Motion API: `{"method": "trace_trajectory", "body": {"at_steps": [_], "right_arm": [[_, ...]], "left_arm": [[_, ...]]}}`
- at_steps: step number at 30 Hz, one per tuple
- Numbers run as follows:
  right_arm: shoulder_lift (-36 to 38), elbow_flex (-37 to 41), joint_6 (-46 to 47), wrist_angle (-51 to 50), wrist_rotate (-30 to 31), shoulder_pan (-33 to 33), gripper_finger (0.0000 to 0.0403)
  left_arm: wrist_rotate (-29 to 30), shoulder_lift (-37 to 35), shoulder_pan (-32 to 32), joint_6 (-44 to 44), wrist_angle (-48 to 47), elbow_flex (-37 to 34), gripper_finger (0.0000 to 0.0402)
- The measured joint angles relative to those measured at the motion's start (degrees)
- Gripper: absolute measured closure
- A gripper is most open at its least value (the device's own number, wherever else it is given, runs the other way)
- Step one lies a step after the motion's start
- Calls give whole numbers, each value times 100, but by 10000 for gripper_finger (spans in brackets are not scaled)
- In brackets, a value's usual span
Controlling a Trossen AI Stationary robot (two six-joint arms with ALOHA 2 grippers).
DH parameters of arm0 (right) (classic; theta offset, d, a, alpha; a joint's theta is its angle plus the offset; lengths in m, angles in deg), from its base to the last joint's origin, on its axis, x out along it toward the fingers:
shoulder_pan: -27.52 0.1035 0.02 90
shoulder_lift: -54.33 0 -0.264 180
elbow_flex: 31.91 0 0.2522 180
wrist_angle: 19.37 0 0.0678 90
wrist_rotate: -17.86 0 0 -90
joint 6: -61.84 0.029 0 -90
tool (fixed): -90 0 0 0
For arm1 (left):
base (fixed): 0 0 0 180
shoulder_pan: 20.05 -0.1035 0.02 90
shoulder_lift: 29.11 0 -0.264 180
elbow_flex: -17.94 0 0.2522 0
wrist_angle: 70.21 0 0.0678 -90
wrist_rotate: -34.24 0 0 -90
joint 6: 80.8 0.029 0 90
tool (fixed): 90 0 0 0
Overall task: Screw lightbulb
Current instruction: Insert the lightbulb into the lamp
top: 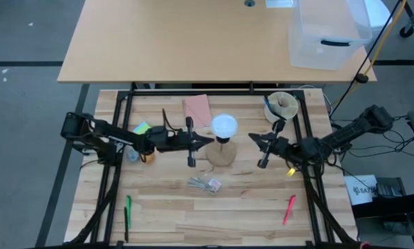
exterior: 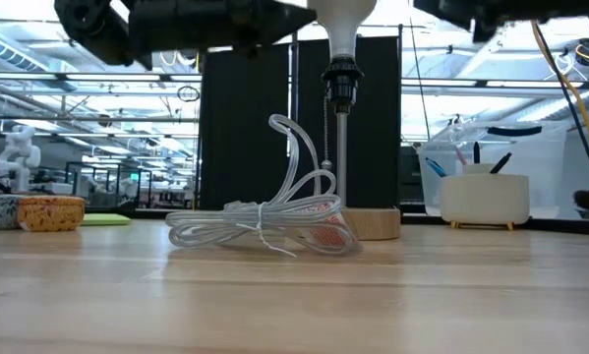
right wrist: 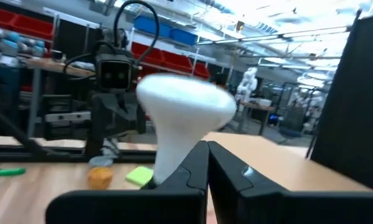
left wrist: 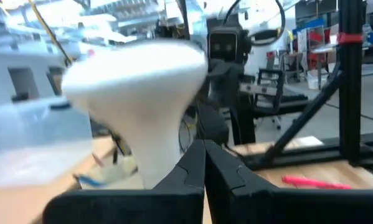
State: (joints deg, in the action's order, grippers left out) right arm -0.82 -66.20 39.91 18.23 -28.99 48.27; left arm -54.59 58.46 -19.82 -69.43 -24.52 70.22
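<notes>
We see the lightbulb [top: 224, 125] — a smooth frosted-white mushroom dome — seated upright in a black socket [exterior: 339, 81] on a round wooden base [top: 221, 155]; left gripper [top: 208, 140] and right gripper [top: 252, 137] flank it, dark fingers pressed together, holding nothing

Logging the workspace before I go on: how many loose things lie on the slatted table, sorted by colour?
White: 2, lightbulb and holder
Pink: 1, pad
Red: 1, pen
Green: 2, pen, note
Clear: 1, cord
Wood: 1, lamp base
Black: 1, pen
Orange: 1, item
Grey-blue: 1, item
Total: 11
</notes>
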Motion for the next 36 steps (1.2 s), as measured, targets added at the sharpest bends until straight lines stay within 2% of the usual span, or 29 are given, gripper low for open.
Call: {"method": "trace_trajectory", "body": {"at_steps": [5, 13, 16, 25, 36], "right_arm": [[-313, -614, -326, -118, 19, -196, 403], [-837, -1200, -279, -509, 29, -616, 403], [-969, -1248, -184, -512, 46, -719, 403], [-1032, -1255, -75, -491, 58, -800, 403], [-1029, -1253, -22, -493, 62, -793, 403]], "left_arm": [[4, -58, 0, 219, -20, 219, 402], [17, -66, 48, 290, -98, 349, 402], [47, -66, 129, 395, -89, 349, 402], [898, -580, 292, 835, -539, 349, 402], [885, -741, 0, 518, -1016, 349, 402]]}}
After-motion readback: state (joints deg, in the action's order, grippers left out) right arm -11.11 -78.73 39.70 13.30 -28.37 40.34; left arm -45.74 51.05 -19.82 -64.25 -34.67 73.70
